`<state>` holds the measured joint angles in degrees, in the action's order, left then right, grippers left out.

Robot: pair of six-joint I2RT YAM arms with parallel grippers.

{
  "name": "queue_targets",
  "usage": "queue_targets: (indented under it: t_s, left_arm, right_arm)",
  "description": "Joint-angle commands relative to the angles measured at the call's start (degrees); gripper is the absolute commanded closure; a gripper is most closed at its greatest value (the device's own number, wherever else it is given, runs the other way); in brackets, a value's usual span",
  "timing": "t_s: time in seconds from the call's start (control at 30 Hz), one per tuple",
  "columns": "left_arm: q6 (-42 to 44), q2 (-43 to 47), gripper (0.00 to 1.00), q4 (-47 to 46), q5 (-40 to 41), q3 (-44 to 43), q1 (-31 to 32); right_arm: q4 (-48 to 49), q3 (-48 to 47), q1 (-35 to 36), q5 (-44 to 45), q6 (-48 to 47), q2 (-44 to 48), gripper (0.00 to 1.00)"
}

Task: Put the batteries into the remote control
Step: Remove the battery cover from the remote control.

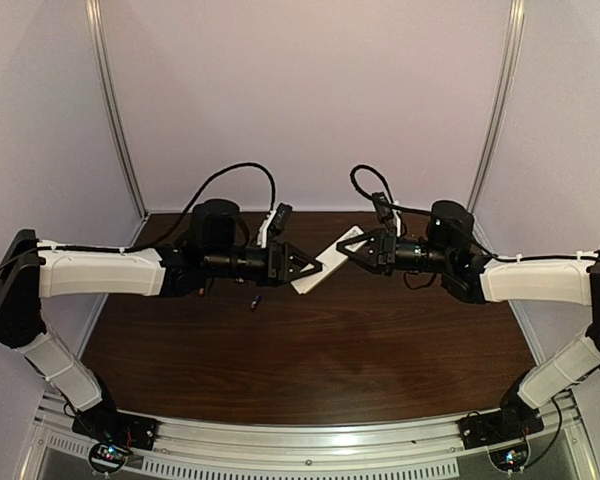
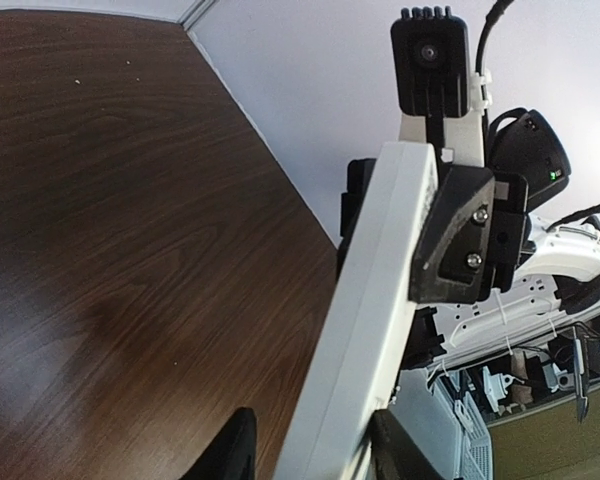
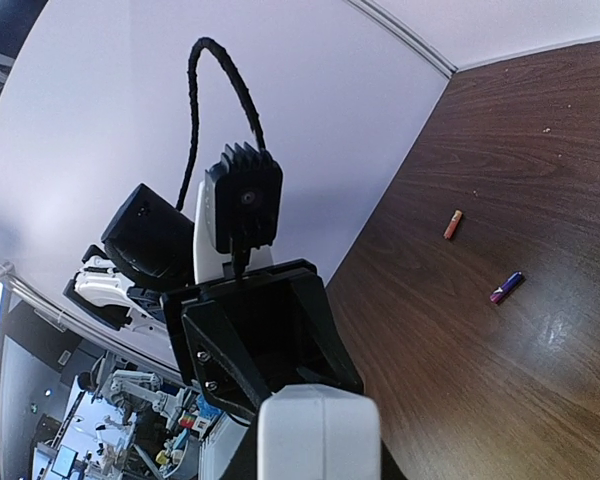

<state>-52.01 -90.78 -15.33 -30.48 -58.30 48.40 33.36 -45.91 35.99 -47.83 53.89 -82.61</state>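
Left of the remote (image 1: 325,265), the purple battery (image 3: 506,287) and the orange battery (image 3: 453,224) lie on the table (image 1: 310,370). We hold the remote aloft, its long axis running diagonally from near-left to far-right. The left gripper (image 1: 310,268) is clamped on its near end and the right gripper (image 1: 348,250) on its far end.

Dark wood-grain table (image 1: 310,360), softly glossy, enclosed by plain pale walls (image 1: 310,90); curved metal posts (image 1: 113,100) rise at its far corners, and an aluminium rail (image 1: 310,440) lines its near edge.
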Motion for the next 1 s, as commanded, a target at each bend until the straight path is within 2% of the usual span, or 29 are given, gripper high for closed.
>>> queue_targets:
  t_s: [0.0, 0.17, 0.3, 0.4, 0.5, 0.7, 0.97]
  left_arm:
    - [-0.7, -0.8, 0.67, 1.8, 2.1, 0.6, -0.6]
    - [2.3, 0.0, 0.68, 2.5, 1.3, 1.6, -0.6]
    - [4.0, 0.7, 0.51, 4.6, 1.9, 0.9, -0.6]
    - [4.2, 0.8, 0.46, 5.6, 3.1, 0.4, -0.6]
    - [4.0, 0.7, 0.48, 6.2, 3.8, 0.6, -1.0]
    - [3.8, 0.7, 0.59, 5.8, 3.1, 1.4, -1.3]
    - [4.2, 1.3, 0.55, 5.9, 2.2, 1.8, -1.3]
  right_arm:
    - [0.6, -2.3, 0.0, 1.0, -2.0, 2.2, 1.00]
    - [4.7, -1.8, -1.7, -0.7, 1.2, 2.1, 1.00]
    - [6.0, -1.7, -1.9, -1.0, 2.7, 1.3, 1.00]
    - [8.0, -1.1, -1.9, -1.1, 4.1, 0.4, 1.00]
    - [9.6, -0.4, -1.9, -1.3, 5.4, 0.0, 1.00]
    - [7.0, -0.4, -2.1, -0.6, 3.4, 0.9, 1.00]
    - [5.6, -0.2, -3.0, 0.1, 3.1, 1.4, 1.00]
